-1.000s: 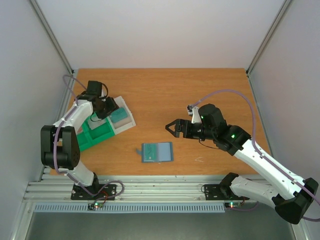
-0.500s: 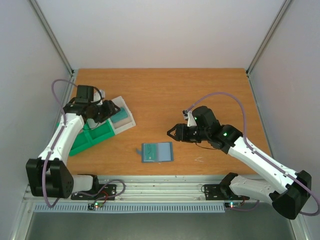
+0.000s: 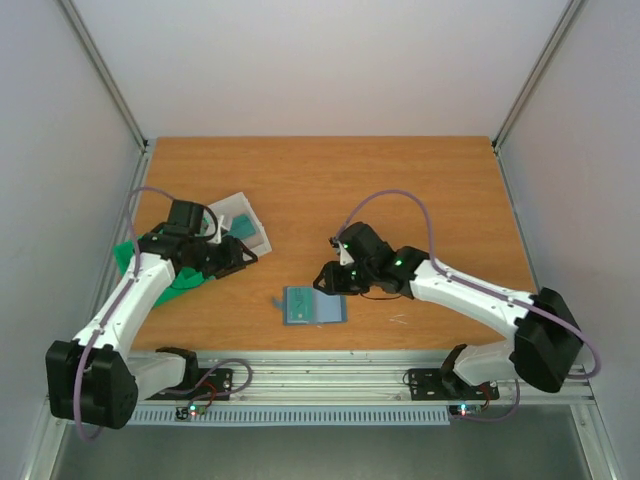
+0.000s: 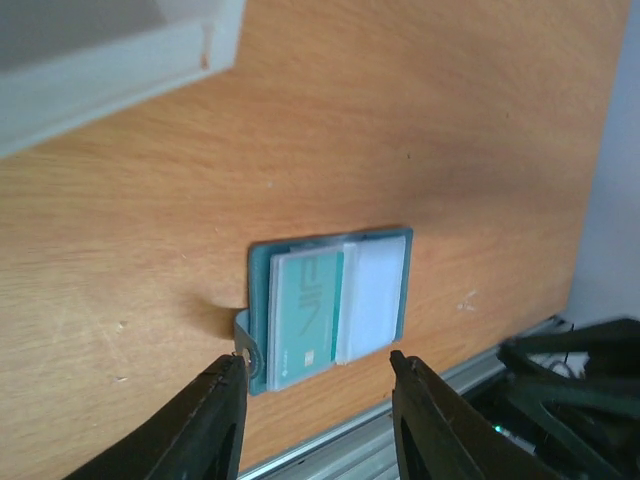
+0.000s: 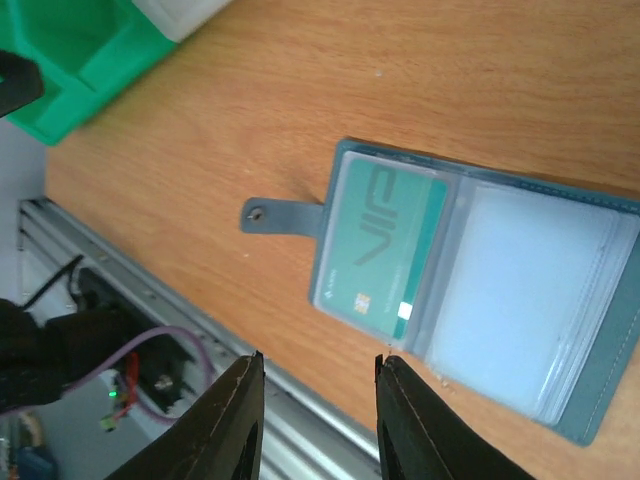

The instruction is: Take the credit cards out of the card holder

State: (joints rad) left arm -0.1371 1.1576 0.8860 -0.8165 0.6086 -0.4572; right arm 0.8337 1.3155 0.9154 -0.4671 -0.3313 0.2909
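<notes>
Noting card holder (image 3: 313, 305) flat open on worktop (image 3: 400, 180), 1 teal card (image 5: 380, 245) exposed inside; right hand (image 3: 324, 279) spread just beside, likely for pull; left hand (image 3: 243, 255) spread, farther off.

Left gripper (image 3: 241, 256) spread open, aimed rightward; right gripper (image 3: 321, 280) spread open, aimed leftward.

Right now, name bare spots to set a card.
Bare: the far half of the table, and the near strip left of the card holder. Crowded: the left edge with trays and left gripper; right gripper by the holder.
</notes>
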